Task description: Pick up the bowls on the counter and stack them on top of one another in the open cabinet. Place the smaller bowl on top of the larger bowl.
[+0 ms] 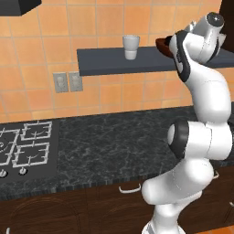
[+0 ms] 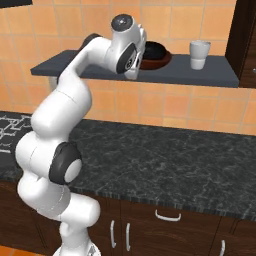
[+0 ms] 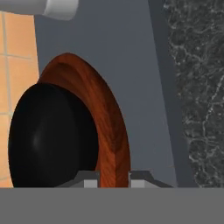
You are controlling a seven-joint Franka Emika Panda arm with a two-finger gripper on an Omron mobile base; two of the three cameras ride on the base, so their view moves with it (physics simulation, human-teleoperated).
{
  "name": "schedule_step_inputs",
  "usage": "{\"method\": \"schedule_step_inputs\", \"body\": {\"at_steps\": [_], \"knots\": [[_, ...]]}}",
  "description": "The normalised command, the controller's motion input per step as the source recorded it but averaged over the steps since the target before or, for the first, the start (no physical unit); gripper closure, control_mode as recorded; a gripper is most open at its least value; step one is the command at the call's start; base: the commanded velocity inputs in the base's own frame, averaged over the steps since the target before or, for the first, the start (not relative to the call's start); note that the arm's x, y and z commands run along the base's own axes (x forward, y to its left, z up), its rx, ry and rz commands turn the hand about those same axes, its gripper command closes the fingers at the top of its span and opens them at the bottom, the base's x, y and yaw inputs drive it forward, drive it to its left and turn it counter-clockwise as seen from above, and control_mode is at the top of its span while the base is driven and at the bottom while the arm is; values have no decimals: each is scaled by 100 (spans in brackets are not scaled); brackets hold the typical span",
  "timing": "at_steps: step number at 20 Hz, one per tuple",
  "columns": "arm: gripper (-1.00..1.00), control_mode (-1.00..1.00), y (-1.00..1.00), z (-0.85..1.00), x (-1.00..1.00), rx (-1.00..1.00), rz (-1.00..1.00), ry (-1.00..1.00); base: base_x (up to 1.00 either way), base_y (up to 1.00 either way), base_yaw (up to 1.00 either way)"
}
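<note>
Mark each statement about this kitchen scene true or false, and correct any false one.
1. The smaller bowl sits inside the larger bowl. True.
2. Both bowls are on the counter. False: they rest on the open cabinet shelf.
3. A white cup stands on the shelf. True.
4. The gripper grips the black bowl. False: its fingertips sit apart at the larger bowl's rim, holding nothing.

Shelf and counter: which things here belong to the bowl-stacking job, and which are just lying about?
Job things:
larger bowl, on the open cabinet
smaller bowl, sitting inside it
counter
pincer, over the larger bowl's rim

Lying about:
white cup on the shelf
stove burners
wall sockets
</note>
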Motion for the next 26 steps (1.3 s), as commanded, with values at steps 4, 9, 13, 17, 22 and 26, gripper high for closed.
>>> {"method": "schedule_step_inputs", "body": {"at_steps": [4,9,13,17,22,26], "knots": [[100,-100,3,0,100,0,0,4,0,0,0],[-100,-100,0,0,13,0,0,1,0,0,0],[-100,-100,0,-3,-92,0,0,-23,0,0,0],[-100,-100,3,-18,-100,2,0,-46,0,0,0],[-100,-100,0,-60,-100,3,0,-37,0,0,0],[-100,-100,0,-100,-100,-1,0,-28,0,0,0]]}}
